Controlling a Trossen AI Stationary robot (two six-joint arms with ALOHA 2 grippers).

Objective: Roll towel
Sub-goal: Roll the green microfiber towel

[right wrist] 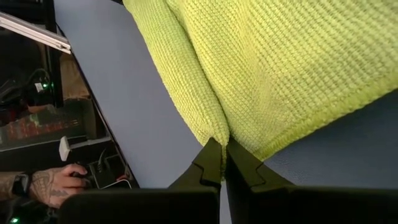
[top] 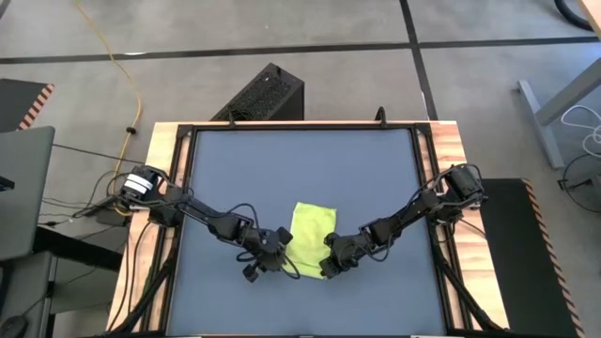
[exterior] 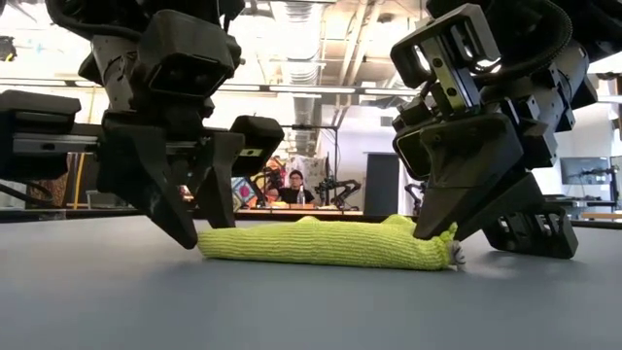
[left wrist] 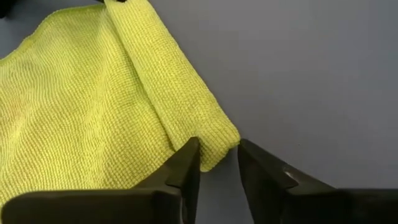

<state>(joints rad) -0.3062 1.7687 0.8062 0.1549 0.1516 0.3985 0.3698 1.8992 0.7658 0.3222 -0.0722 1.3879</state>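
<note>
Towel (top: 308, 239) lies low and center on the table (top: 282, 169), rolled along its near edge, unmarked. Left gripper (left wrist: 217, 155) straddles one roll end, fingers parted; right gripper (right wrist: 222, 155) pinches the other. Only the right wrist view shows a tattooed hand (right wrist: 53, 183), lower left.

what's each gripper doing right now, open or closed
Left gripper: open, fingers astride the rolled corner of the lime towel, not pinching it.
Right gripper: closed on the towel's rolled edge.

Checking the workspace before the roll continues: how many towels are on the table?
1. The lime towel lies near the table's front-middle, its near edge partly rolled. The left hand sits at one end of the roll, the right hand pinches the other. None appears hidden.
</note>
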